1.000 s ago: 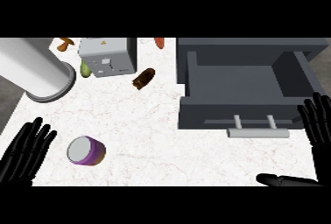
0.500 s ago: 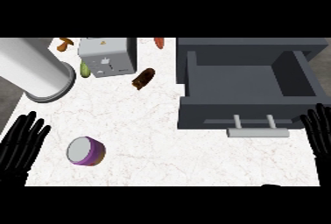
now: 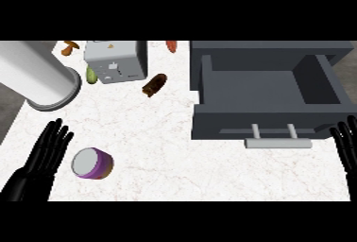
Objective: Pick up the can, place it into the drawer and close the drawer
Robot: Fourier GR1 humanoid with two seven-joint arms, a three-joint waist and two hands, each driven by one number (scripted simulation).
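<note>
A short purple can [image 3: 93, 163] with a silvery top stands on the white marble counter at the lower left. My left hand [image 3: 42, 161] rests open just to the can's left, fingers straight and pointing up, not touching it. The grey drawer [image 3: 263, 97] stands pulled open at the right, its inside bare, with a metal handle [image 3: 277, 142] on its front. Only the straight fingers of my right hand [image 3: 346, 143] show, at the right edge beside the drawer's front.
A big white cylinder [image 3: 35, 75] lies at the upper left. A grey toaster [image 3: 116, 61] stands at the back, with a brown piece [image 3: 154, 84] beside it, a green one [image 3: 90, 74] to its left and small food items along the back edge.
My right hand has slid further right and down, so less of it shows. The dark shape at the bottom right is gone. My left hand has crept slightly nearer the can.
</note>
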